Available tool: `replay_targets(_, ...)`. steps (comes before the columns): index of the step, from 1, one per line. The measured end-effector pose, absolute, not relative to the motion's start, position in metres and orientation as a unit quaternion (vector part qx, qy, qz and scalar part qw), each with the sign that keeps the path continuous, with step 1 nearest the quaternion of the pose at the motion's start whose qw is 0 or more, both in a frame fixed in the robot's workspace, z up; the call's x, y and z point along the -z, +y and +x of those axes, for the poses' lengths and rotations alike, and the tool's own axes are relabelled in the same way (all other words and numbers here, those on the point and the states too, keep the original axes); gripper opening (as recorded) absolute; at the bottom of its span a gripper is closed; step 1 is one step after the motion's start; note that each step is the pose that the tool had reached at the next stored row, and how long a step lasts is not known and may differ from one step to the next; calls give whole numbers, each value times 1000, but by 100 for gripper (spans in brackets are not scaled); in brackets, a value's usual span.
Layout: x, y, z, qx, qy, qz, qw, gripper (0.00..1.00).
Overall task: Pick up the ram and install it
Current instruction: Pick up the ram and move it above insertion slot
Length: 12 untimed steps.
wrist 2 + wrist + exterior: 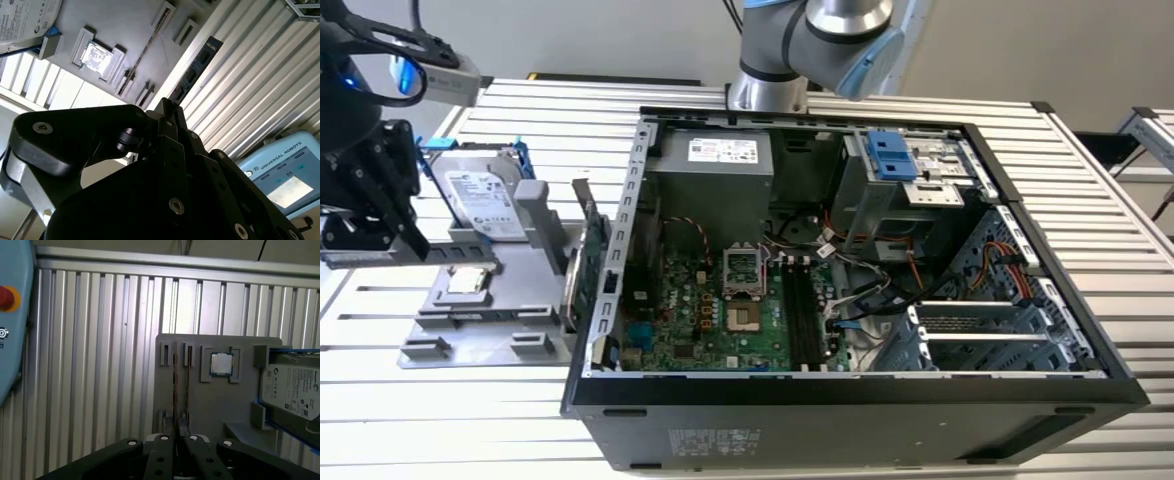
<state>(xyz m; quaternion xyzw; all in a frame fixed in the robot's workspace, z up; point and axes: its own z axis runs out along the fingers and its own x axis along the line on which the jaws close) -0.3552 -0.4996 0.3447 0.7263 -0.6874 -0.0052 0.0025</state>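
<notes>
Jaws are pinching the ram [197,67], the gripper [167,106] holding it above the gray holder [520,295] by the table's [400,420] edge. Pickup is looking done; seating it in the case's [854,430] memory slots [803,320] is remaining.

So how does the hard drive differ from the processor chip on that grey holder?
The hard drive is much larger than the processor chip. The hard drive leans tilted in a blue frame; the chip lies flat in a recess. Both are silver-topped and sit on the grey holder.
</notes>
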Motion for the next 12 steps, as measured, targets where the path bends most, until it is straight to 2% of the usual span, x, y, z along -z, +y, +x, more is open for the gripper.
replay_targets(12, -349, -500, -355, 5, -687, 726, 2, 0)
